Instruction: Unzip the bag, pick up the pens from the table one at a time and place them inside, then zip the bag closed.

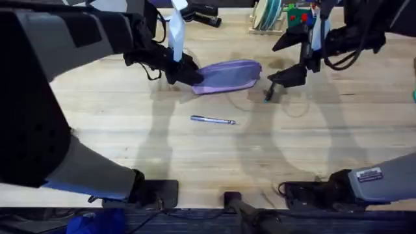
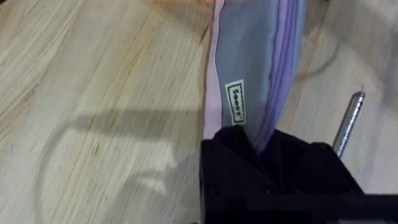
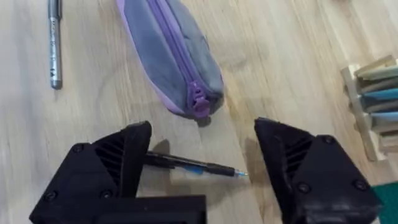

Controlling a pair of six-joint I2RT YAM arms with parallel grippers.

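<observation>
Fingers (image 3: 292, 155) of your right gripper (image 3: 196, 165) are gaping wide over the black pen (image 3: 189, 165); your left gripper (image 2: 273, 165) is pinching the bag (image 1: 227, 75).

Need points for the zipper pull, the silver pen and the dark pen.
zipper pull (image 3: 199, 99), right wrist view, on the purple tab at the bag's end.
silver pen (image 1: 213, 120), overhead view, mid-barrel.
dark pen (image 3: 186, 164), right wrist view, mid-barrel, between the jaws.
</observation>
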